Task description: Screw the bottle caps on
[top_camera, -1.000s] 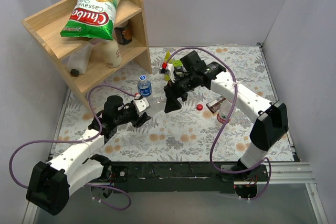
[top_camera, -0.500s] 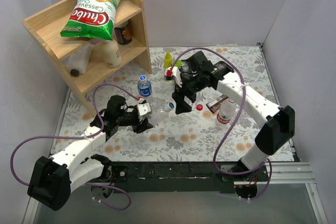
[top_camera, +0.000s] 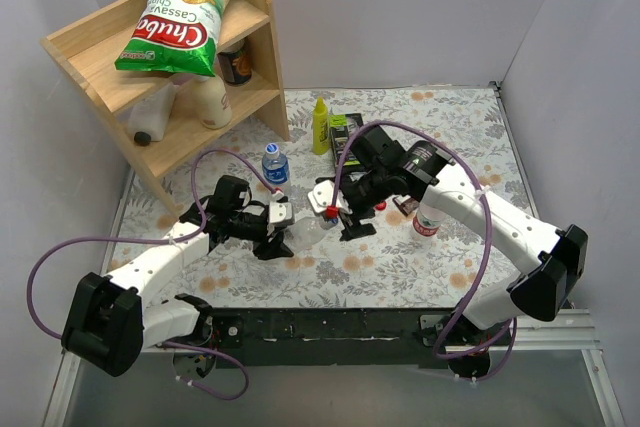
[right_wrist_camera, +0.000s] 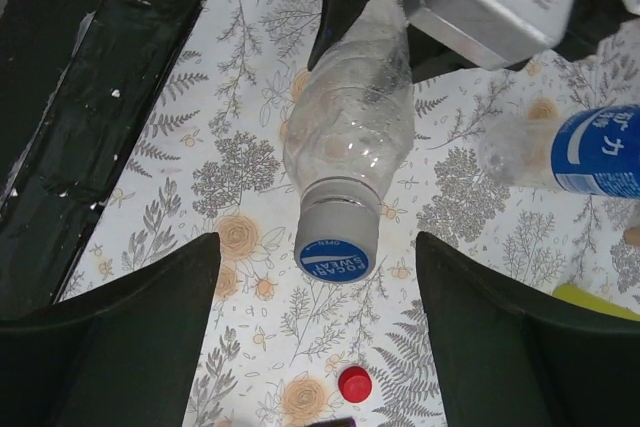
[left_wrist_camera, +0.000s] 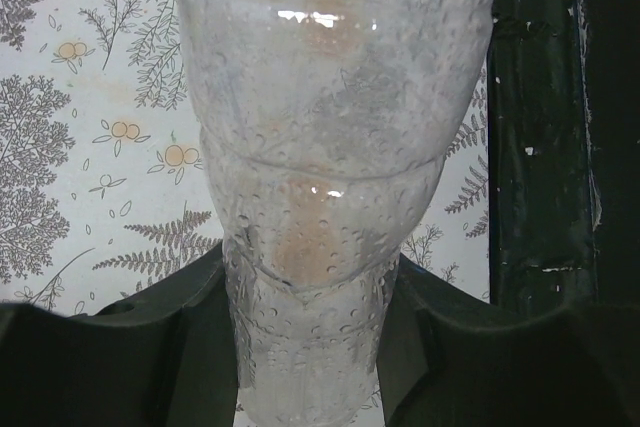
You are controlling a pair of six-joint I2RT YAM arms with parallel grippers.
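Note:
My left gripper [top_camera: 276,234] is shut on the lower body of the unlabelled clear bottle [top_camera: 305,232], held tilted above the mat; it fills the left wrist view [left_wrist_camera: 320,147]. Its neck carries a blue-topped cap [right_wrist_camera: 335,249]. My right gripper [top_camera: 343,219] is open, its fingers [right_wrist_camera: 130,327] on either side of that cap without touching it. A red cap [right_wrist_camera: 354,384] lies loose on the mat. The blue-labelled bottle [top_camera: 275,164] stands upright with a blue cap on. The red-and-white-labelled bottle [top_camera: 428,217] stands behind the right arm.
A wooden shelf [top_camera: 255,67] at the back left holds a chips bag [top_camera: 180,17] and cream bottles. A yellow squeeze bottle [top_camera: 320,125] and a dark box [top_camera: 342,132] stand at the back. A dark wrapped bar [top_camera: 405,205] lies by the right arm.
The right arm has swung nearer and slightly right, bringing its open gripper to the bottle's cap end. The left gripper has moved right and nearer with the clear bottle.

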